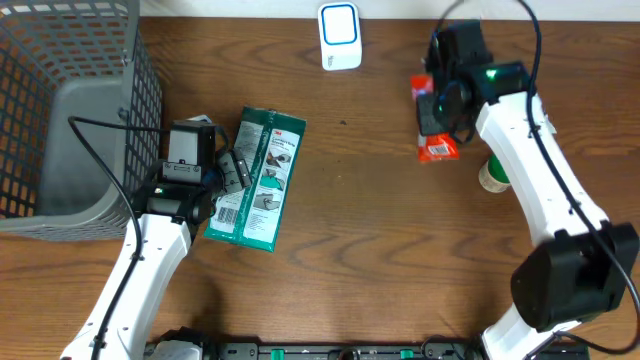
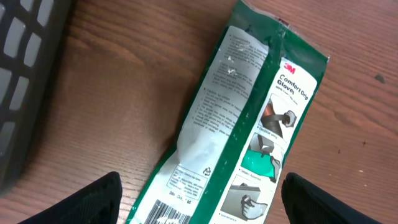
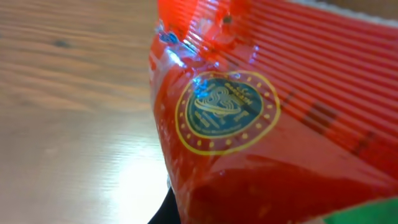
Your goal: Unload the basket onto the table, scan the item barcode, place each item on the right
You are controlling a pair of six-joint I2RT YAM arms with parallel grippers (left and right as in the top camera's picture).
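Packet (image 1: 438, 149), glossy red, clenched in the right gripper (image 1: 440, 112), lies right of the white scanner (image 1: 340, 37), long axis running away from the robot. Farther off, the left gripper (image 2: 199, 200) hangs released over a green 3M glove pack (image 1: 258, 180).

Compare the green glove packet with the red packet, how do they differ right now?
The green packet lies flat on the table, ungripped; the red packet is pinched in the right gripper. The green packet is long with its barcode facing up; the red packet looks shorter and shows a round gold-ringed badge. Both are glossy plastic.
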